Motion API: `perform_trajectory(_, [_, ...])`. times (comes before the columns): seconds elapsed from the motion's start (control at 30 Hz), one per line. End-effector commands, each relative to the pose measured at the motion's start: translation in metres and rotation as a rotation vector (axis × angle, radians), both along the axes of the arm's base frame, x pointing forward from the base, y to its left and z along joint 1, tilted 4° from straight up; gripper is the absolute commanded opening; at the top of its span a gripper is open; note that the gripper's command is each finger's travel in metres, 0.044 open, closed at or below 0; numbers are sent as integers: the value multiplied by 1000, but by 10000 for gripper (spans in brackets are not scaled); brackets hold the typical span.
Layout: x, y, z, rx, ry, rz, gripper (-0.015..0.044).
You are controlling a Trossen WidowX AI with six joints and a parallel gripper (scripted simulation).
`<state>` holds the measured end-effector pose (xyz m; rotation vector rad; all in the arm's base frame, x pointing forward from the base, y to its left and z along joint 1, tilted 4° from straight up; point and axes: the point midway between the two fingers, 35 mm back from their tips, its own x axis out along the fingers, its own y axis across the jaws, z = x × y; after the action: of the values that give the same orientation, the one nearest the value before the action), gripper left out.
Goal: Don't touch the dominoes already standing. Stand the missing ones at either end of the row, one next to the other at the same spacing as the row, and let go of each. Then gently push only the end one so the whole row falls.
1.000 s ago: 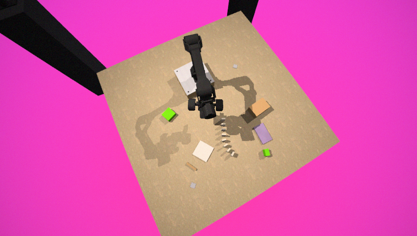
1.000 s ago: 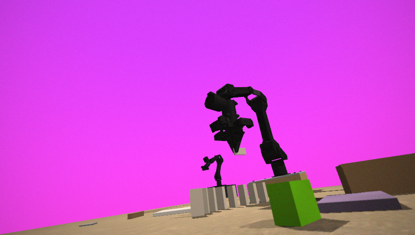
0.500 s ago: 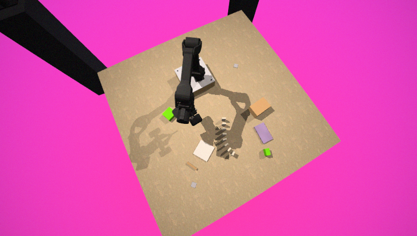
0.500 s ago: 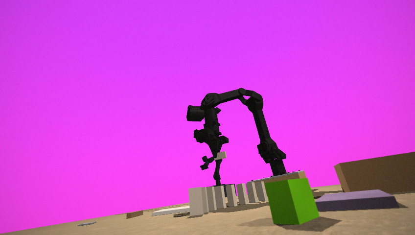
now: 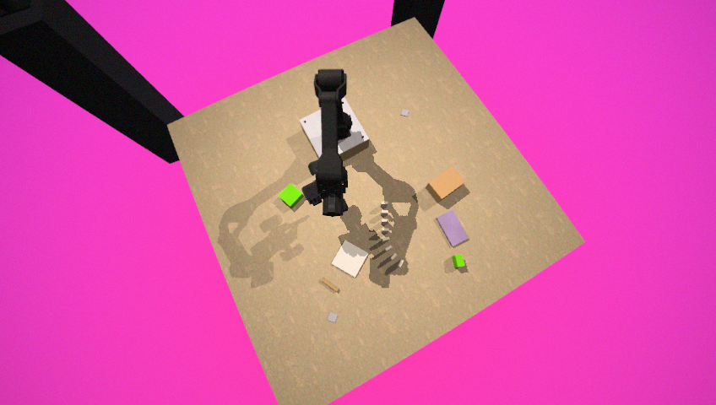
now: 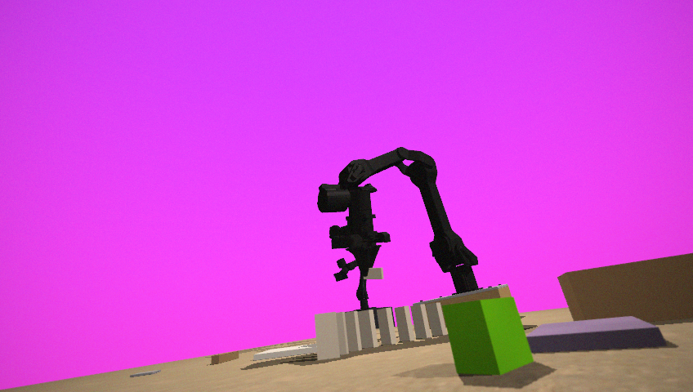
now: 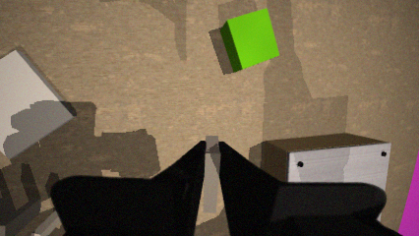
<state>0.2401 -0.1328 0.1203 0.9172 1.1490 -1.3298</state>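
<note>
Above the table: your gripper [image 7: 211,147] hung well off the surface.
Grip: nearly closed, pinching one domino [image 7: 211,169].
Row [image 5: 387,231]: stood apart, beside you.
Nearby: green cube [image 5: 290,195], base block [image 7: 339,159].
</note>
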Motion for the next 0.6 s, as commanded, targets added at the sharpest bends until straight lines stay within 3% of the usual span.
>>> perform_trajectory(0.0, [-7,1,-14,-97,80,-23,27])
perform_trajectory(0.57, [-18,-1,-29,-636,143,-76,27])
